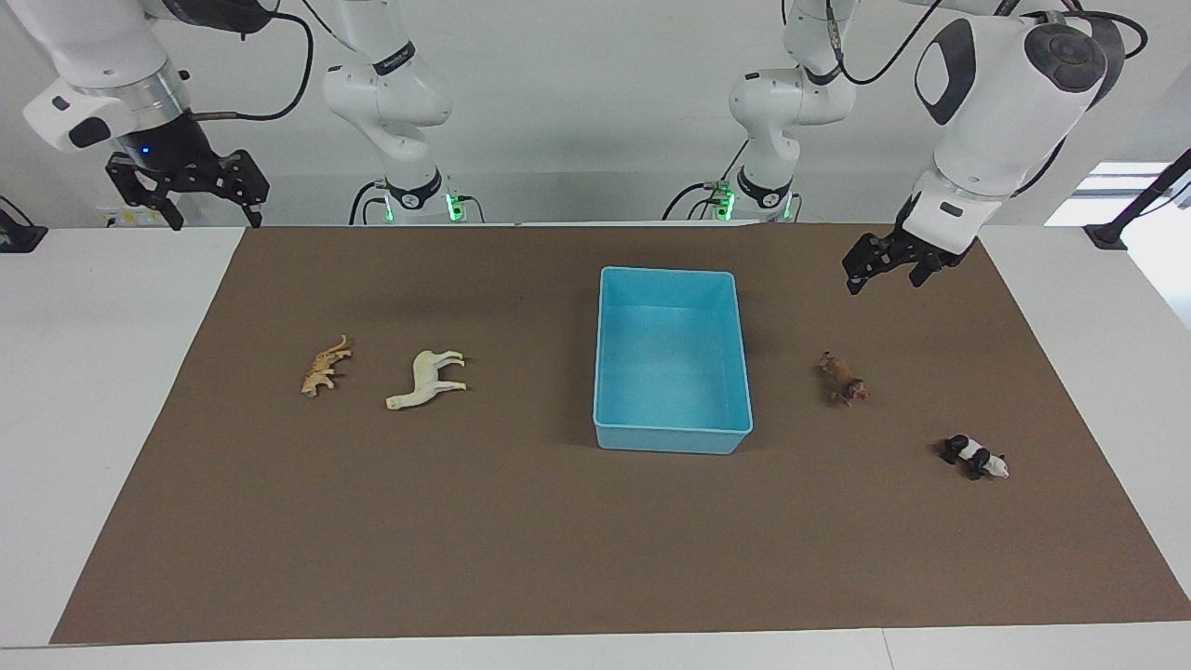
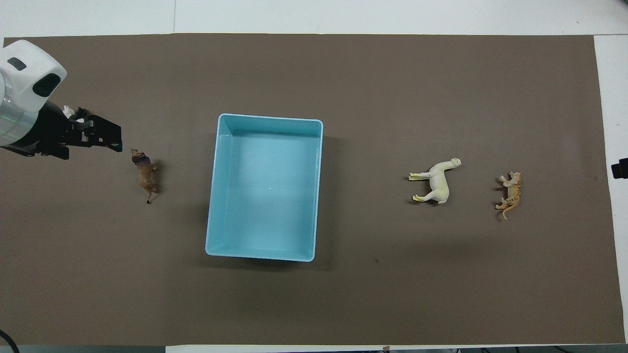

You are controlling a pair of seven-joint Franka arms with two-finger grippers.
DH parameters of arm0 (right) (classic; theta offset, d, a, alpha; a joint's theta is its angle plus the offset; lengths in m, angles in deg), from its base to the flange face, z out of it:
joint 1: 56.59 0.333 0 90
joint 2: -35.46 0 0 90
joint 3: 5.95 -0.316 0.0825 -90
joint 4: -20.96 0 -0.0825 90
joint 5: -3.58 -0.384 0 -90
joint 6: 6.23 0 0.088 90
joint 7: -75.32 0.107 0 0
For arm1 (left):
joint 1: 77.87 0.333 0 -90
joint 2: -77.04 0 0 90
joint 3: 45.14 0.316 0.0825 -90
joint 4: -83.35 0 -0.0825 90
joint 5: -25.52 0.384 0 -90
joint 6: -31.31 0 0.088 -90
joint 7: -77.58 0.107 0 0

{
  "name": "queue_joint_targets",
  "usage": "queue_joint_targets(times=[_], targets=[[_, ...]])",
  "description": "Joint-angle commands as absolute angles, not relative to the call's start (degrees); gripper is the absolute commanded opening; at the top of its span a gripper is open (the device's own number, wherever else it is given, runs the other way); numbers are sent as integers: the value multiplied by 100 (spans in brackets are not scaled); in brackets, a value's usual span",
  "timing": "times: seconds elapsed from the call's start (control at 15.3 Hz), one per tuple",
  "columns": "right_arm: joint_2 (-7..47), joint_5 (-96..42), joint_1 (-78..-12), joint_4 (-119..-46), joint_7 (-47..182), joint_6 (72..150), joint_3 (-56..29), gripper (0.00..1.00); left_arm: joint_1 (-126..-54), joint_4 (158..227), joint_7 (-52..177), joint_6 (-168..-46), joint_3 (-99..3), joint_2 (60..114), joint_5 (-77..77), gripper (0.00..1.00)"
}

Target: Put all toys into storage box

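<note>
- Left end effector [image 1: 882, 271] hangs over the brown mat [image 1: 558, 540], fingers spread, empty.
- Right end effector [image 1: 186, 191] waits raised at the bench [image 1: 93, 391] edge, fingers spread.
- Blue storage box [image 1: 672, 437] holds no toys.

You're looking at a light blue storage box [image 1: 672, 423] on a brown mat [image 1: 521, 540] over a white table [image 1: 102, 372]. The horse [image 1: 425, 378] is cream-white, the tiger [image 1: 323, 367] tan-orange with dark stripes, the lion [image 1: 843, 378] brown, the panda [image 1: 974, 456] black-and-white. Both arms are white with black grippers.
</note>
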State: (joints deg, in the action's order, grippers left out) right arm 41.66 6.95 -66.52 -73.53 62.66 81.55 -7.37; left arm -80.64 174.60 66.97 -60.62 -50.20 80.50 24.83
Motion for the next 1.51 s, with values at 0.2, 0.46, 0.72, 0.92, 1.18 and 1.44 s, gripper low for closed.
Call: queue_joint_targets(times=[0.2,0.46,0.72,0.92,1.18,1.44], targets=[[4187,648,-6722,-7405,6310,8394,-814,100,-7656,18704,6756,-7844,-4944,7756,2491,100],[4214,560,-6626,-7623,6345,8534,-849,100,-7480,19512,6765,-9145,-4944,7950,2490,100],[4302,560,-6091,-8511,6547,9738,-867,100,-7524,20514,7149,-9911,-4944,7967,2491,100],[3951,543,-5502,-8618,7520,10308,-867,100,-7549,20850,7266,-10526,-4944,8133,2499,100],[3004,78,-5158,-8627,7866,11196,-876,100,-7611,21052,7283,-10632,-4953,8178,2499,100],[2500,-90,-5052,-8723,7910,11593,-876,100,-7725,21378,7442,-11309,-4945,8414,2499,100]])
